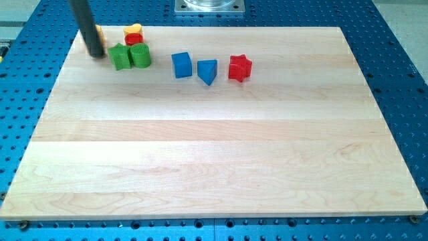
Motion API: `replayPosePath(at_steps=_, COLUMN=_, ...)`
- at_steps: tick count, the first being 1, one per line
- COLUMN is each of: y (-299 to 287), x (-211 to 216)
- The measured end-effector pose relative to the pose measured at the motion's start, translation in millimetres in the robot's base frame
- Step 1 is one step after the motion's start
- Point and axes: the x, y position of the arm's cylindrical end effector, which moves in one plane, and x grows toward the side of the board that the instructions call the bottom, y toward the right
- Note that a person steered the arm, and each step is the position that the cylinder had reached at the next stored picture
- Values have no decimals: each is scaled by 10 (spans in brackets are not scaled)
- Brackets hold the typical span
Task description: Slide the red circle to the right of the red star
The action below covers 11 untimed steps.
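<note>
The red circle (134,39) sits near the view's top left, wedged between a yellow block (134,29) above it and a green circle (140,55) below it. The red star (239,67) lies well to the view's right of it, in the upper middle of the board. My tip (97,54) rests on the board at the view's top left, just left of a green star (120,57) and left of and slightly below the red circle. The rod hides most of another yellow block (99,31) behind it.
A blue cube (181,65) and a blue triangle (207,71) lie in a row between the green blocks and the red star. The wooden board (214,154) lies on a blue perforated table (401,73). A metal mount (210,6) stands at the view's top.
</note>
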Motion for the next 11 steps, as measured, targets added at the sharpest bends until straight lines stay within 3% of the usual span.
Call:
replayPosePath(at_steps=2, y=885, x=-317)
replayPosePath(at_steps=3, y=968, x=-333)
replayPosePath(at_steps=5, y=929, x=-247)
replayPosePath(at_steps=7, y=1886, x=-156)
replayPosePath(at_steps=9, y=1637, x=-32)
replayPosePath(at_steps=10, y=1833, x=120)
replayPosePath(at_steps=11, y=2502, x=88)
